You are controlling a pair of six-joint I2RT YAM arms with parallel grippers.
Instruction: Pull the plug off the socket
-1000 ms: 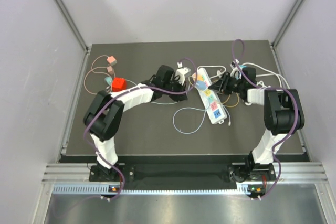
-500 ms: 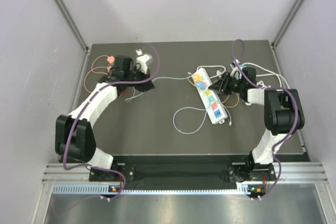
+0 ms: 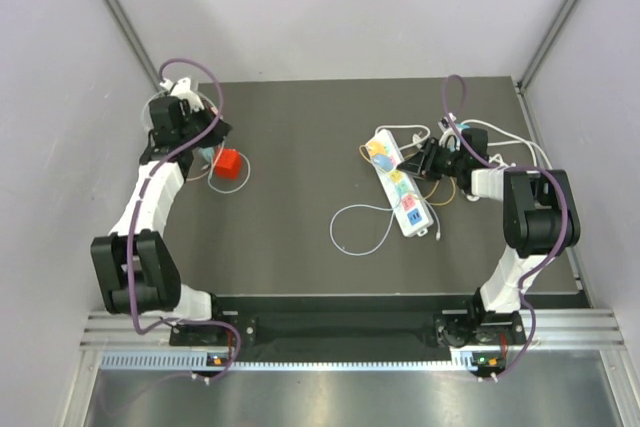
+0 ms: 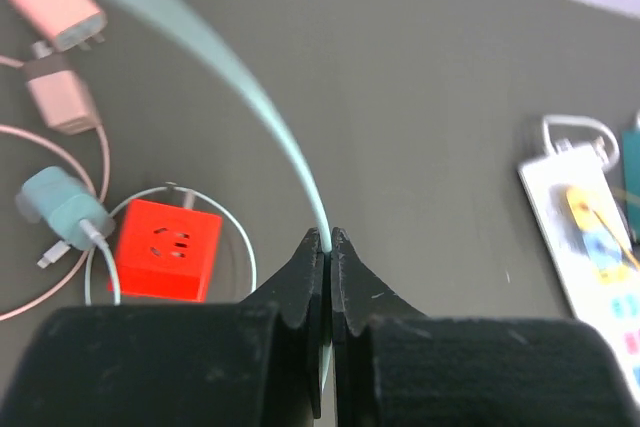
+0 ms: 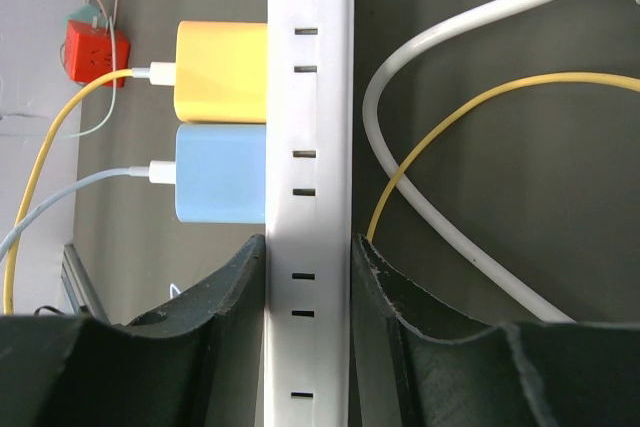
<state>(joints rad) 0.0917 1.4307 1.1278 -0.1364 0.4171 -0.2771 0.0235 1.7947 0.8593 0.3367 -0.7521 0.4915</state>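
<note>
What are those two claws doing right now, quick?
Left gripper: closed, pinching the pale green cable.
Right gripper: closed around the white power strip.

Overhead camera looks down on the whole table (image 3: 300, 257); close wrist cameras share the power strip (image 5: 310, 147).

Dark tabletop (image 3: 300, 257): white power strip (image 3: 398, 187) just right of the centre; red cube (image 3: 227, 162) and probably chargers (image 4: 58, 7) near the far-left corner.
</note>
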